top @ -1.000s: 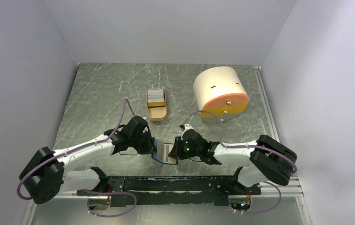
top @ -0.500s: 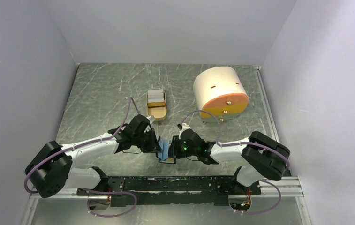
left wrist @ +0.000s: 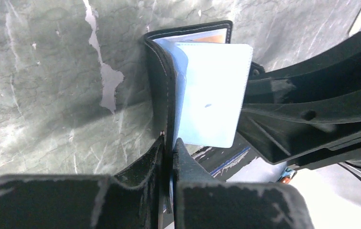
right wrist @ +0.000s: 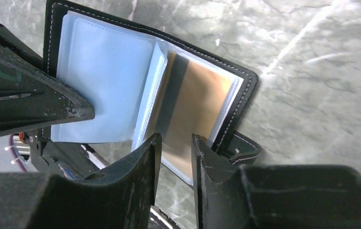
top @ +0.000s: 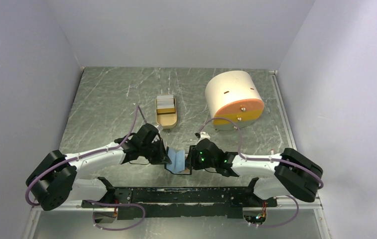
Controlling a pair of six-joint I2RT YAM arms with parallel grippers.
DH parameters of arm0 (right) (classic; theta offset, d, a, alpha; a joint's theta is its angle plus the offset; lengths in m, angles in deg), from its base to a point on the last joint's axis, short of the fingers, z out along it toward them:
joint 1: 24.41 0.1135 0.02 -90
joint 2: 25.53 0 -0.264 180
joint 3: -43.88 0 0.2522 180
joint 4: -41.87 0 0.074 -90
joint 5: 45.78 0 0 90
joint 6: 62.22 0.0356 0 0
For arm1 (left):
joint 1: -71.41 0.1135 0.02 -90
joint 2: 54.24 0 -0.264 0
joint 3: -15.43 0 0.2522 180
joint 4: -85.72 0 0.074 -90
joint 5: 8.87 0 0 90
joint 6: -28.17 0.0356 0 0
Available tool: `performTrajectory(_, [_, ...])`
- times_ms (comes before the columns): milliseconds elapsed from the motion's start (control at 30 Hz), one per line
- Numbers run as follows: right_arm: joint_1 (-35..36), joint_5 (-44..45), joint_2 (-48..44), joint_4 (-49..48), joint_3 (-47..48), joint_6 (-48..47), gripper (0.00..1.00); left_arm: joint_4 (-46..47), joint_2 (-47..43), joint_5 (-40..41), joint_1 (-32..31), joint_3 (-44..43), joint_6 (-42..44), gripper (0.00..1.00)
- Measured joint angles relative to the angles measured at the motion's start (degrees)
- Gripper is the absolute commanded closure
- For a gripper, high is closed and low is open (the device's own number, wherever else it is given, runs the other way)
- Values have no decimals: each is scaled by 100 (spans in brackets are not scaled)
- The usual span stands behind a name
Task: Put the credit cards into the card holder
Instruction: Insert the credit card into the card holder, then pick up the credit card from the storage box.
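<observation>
Wallet [top: 178,160] stands open near the front edge of the table [top: 106,99], between the two grippers and well apart from the tray [top: 167,119]. The left gripper [top: 163,155] has its fingers [left wrist: 140,176] closed tight on the bottom edge of the black cover [left wrist: 161,86], with no gap showing between them. A blue-grey pocket [left wrist: 211,95] fans out to the right of that cover.

The right gripper [top: 190,160] meets the wallet from the other side. Its fingers [right wrist: 145,162] stand partly apart, astride the lower edge of a clear pocket that holds an orange card [right wrist: 192,105]. The gap between them is wider than the pocket is thick, and no pinch on it shows.

A stack of whitish cards [top: 165,102] lies in the far end of the tray. The cylinder [top: 233,98] sits to the right of the tray, apart from it.
</observation>
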Motion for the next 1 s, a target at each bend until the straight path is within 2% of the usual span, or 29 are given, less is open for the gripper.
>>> performTrajectory(200, [0, 435, -737, 984, 37, -109, 62, -166, -31, 37, 0, 2, -52, 81])
performTrajectory(300, [-7, 708, -1110, 1440, 192, -275, 55, -170, -173, 39, 0, 59, -76, 88])
performTrajectory(500, [-33, 1172, -1519, 1888, 811, -1023, 49, -162, -420, 96, 0, 326, -170, 87])
performTrajectory(600, [-46, 1287, -1471, 1906, 1187, -1703, 49, -177, -551, 201, 0, 424, -254, 86])
performTrajectory(800, [-109, 1469, -905, 1550, 2205, -3842, 48, -243, -870, 426, 15, 645, -531, 87])
performTrajectory(867, [-321, 1300, -645, 1488, 2496, -4323, 44, -260, -931, 463, 37, 693, -599, 87])
performTrajectory(900, [-518, 1139, -468, 1478, 2699, -4553, 39, -286, -973, 483, 46, 708, -621, 87])
performTrajectory(1000, [-1047, 809, 116, 1419, 3333, -5112, 37, -396, -1115, 538, 90, 713, -660, 86])
